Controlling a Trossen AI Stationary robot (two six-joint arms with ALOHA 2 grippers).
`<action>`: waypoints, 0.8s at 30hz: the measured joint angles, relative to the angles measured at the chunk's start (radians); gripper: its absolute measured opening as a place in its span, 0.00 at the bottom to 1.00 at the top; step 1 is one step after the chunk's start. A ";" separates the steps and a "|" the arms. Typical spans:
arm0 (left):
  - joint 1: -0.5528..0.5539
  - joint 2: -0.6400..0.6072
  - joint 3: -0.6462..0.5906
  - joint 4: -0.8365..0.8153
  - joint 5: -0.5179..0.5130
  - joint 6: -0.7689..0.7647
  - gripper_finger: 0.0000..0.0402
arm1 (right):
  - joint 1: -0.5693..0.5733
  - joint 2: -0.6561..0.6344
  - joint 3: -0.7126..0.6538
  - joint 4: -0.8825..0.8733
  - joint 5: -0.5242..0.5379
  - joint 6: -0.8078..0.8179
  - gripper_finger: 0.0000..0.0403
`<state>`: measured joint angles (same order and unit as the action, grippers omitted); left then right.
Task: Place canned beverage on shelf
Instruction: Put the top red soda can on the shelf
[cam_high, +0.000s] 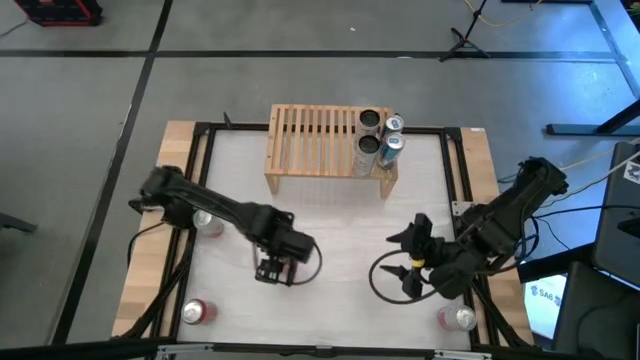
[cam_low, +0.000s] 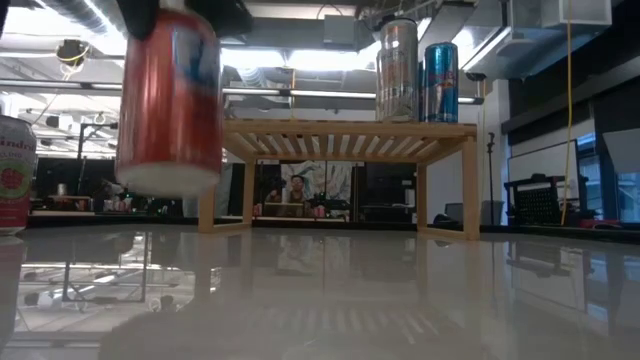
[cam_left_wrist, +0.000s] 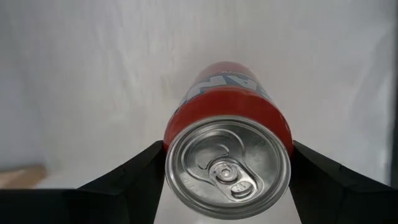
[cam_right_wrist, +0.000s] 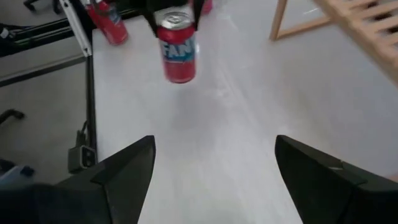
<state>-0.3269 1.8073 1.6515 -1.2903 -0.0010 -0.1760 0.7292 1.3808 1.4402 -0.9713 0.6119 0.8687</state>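
My left gripper (cam_high: 275, 268) is shut on a red can (cam_left_wrist: 227, 143) above the table's middle-left. The can also shows in the low view (cam_low: 170, 100) and in the right wrist view (cam_right_wrist: 178, 46). The light-wood slatted shelf (cam_high: 320, 140) stands on its short legs at the table's far side, beyond the can. Several cans (cam_high: 378, 137) stand upright on the shelf's right end. My right gripper (cam_high: 405, 262) is open and empty at the table's near right, its fingers pointing toward the red can. My left gripper pinches the red can between its two fingers (cam_left_wrist: 134, 174), on opposite sides of the wall just below the top rim (cam_left_wrist: 180, 121). The fingers come from above, pointing down. The can hangs upright below them, its bottom (cam_low: 168, 180) clear of the table.
A can (cam_high: 208, 222) stands at the table's left, a red can (cam_high: 197, 312) at the near left corner, and another can (cam_high: 458, 318) at the near right corner. The shelf's left and middle slats (cam_low: 320, 140) are bare. A black frame (cam_high: 200, 140) edges the table.
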 joint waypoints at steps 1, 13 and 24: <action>0.001 0.036 0.031 -0.034 -0.010 0.027 0.66 | -0.001 0.000 -0.012 0.016 -0.003 0.003 0.79; -0.021 0.215 0.129 -0.097 -0.187 0.429 0.66 | -0.002 0.000 -0.038 0.091 -0.028 -0.005 0.79; -0.024 0.214 0.129 -0.060 -0.191 0.509 0.79 | -0.003 0.000 -0.038 0.108 -0.028 -0.009 0.79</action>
<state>-0.3508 2.0209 1.7805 -1.3508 -0.1921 0.3328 0.7265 1.3808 1.4025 -0.8635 0.5838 0.8597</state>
